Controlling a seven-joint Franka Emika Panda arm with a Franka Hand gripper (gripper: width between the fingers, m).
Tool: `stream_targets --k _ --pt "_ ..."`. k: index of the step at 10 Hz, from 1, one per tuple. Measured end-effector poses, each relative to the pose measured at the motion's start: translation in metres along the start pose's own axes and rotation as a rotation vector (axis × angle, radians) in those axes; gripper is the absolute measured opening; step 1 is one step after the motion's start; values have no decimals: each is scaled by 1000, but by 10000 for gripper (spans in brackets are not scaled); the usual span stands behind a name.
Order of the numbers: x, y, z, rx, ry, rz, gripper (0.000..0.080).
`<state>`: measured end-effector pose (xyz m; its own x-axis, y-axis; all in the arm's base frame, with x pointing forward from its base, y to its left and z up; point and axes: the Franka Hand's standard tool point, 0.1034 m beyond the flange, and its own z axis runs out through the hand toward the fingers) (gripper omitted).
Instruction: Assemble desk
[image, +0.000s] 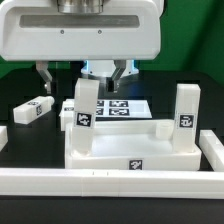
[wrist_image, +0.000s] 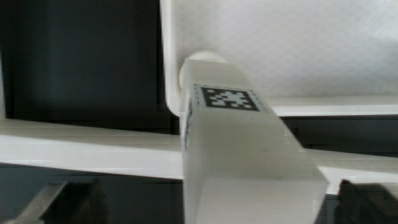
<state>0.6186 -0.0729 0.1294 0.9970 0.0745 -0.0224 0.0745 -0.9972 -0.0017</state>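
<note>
Hovering with gripper (image: 83, 74) spread wide, clutching nothing, straddling the upright leg (image: 85, 108) on the desk top (image: 130, 155); sitting just beside the rail (image: 100, 182) along the table's edge.

Exterior view: low camera, near table height, close in, facing arm (image: 80, 30) head-on. Arm fills 12 o'clock, desk top (image: 110, 158) at 6 o'clock. Wrist view: camera on wrist, looking steeply down, very near. Upright tagged leg (wrist_image: 235, 140) fills about a fifth of frame. Shared: same leg (image: 83, 105), just 9 o'clock of exterior centre.
</note>
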Motion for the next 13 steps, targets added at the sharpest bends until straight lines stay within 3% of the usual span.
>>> stream_targets --k 1,3,4,5,11,13 --pt "0 0 0 0 1 0 649" --pt "1 0 -1 0 1 -1 391" --pt "1 0 -1 0 1 -1 391" --pt "1 0 -1 0 2 -1 288" --pt "1 -2 -1 2 2 190 288" --pt "1 -2 -1 26 4 383 289"
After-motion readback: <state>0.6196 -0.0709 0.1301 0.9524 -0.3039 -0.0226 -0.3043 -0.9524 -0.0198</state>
